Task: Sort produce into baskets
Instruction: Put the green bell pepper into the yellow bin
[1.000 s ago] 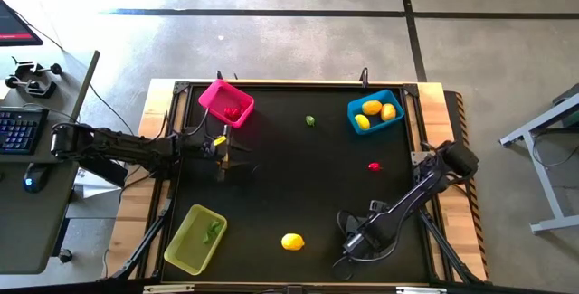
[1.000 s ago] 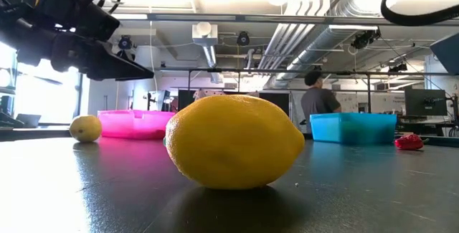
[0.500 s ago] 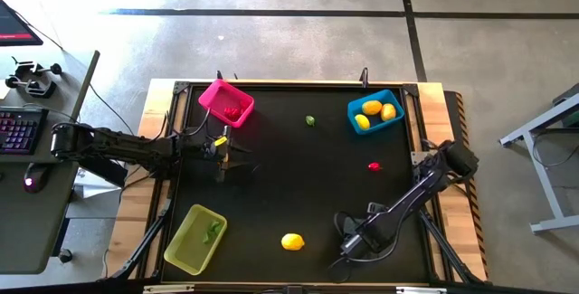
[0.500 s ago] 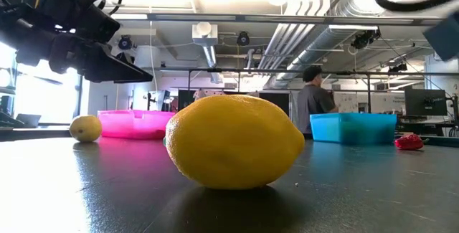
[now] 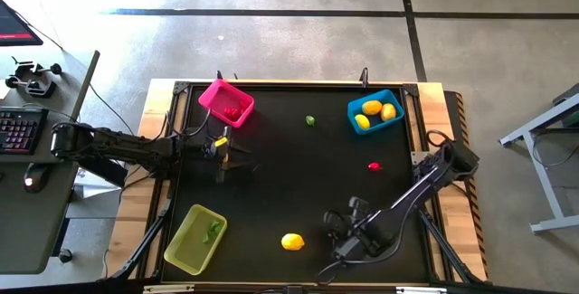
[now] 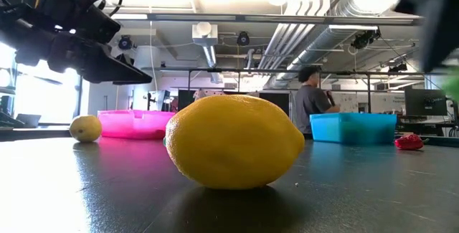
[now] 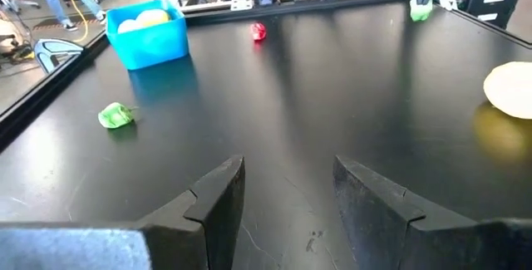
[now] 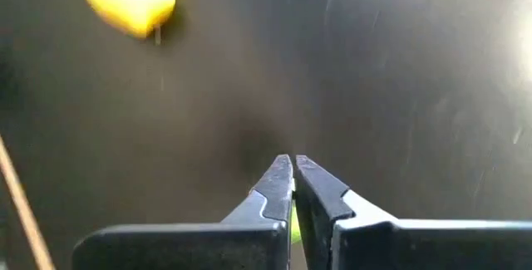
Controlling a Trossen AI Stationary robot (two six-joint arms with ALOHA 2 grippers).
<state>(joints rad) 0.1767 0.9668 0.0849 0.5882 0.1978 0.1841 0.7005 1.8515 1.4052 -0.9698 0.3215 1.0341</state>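
Observation:
My right gripper (image 5: 336, 240) hangs over the table's near right part, just right of a yellow lemon (image 5: 291, 241), and is shut on a small green piece (image 8: 293, 220). Near the left edge my left gripper (image 7: 287, 195) is open and holds nothing. A pink basket (image 5: 226, 102) holds a red piece. Lemons lie in the blue basket (image 5: 375, 112), and a green piece lies in the yellow-green basket (image 5: 195, 238). Loose on the mat are another green piece (image 5: 309, 120) and a red piece (image 5: 374, 165). My right gripper pinches the small green piece between its two fingers; only a green sliver (image 8: 293, 222) shows in the slit behind the fingertips. The fingers point steeply down at the mat. In the left wrist view the piece (image 7: 421, 10) hangs under the fingers, clear of the table.
In the low view a small yellow piece (image 6: 85, 128) sits on the mat beside the pink basket, below the left arm. A person (image 6: 313, 100) stands in the room beyond the table. Bare black mat (image 5: 298, 181) lies between the two arms.
My right gripper has risen and gone toward the table's left, nearer the lemon, tipping as it went. It now shows as a dark and green blur at the low view's right edge. The lemon has stayed put.

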